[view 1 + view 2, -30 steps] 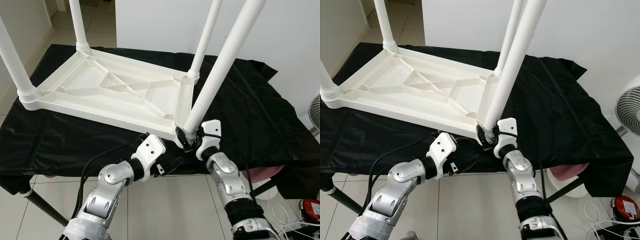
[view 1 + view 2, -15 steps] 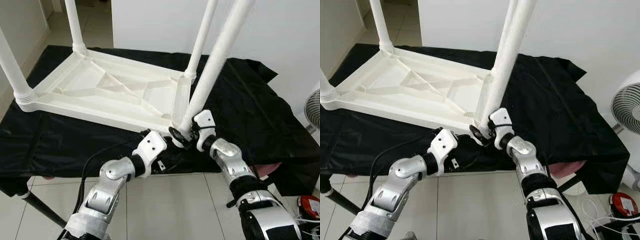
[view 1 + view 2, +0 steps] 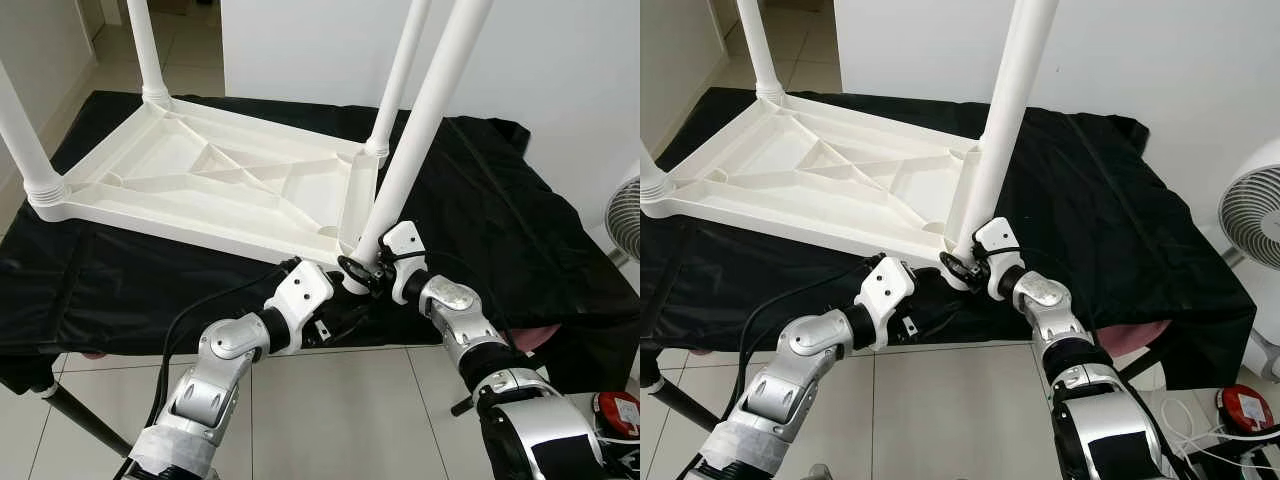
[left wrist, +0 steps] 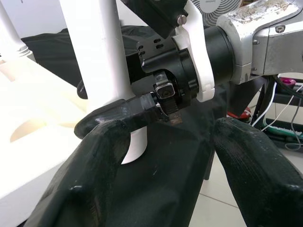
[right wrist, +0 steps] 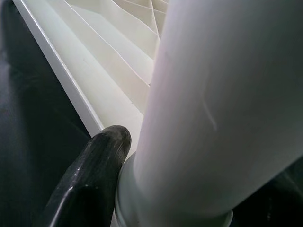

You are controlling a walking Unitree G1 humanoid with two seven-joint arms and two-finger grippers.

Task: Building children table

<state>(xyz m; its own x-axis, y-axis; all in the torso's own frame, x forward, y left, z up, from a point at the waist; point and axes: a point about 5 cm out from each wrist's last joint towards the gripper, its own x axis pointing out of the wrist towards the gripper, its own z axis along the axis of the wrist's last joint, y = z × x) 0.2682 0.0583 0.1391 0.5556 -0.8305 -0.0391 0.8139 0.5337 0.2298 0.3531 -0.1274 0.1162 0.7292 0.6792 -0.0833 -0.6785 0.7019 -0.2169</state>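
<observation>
Head cameras look down; wrist cameras close on table leg (image 5: 222, 109).

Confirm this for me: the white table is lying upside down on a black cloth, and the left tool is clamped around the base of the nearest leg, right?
Not quite: the right tool is the one clamped around the nearest leg, as the left eye view shows. The left tool sits open beside it. The white table does lie upside down on the black cloth.

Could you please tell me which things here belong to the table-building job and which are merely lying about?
Job:
upturned white tabletop
near leg, gripped at its base by right end effector
left end effector, open beside it
other three legs

Lying about:
black cloth
fan
cables on floor
</observation>
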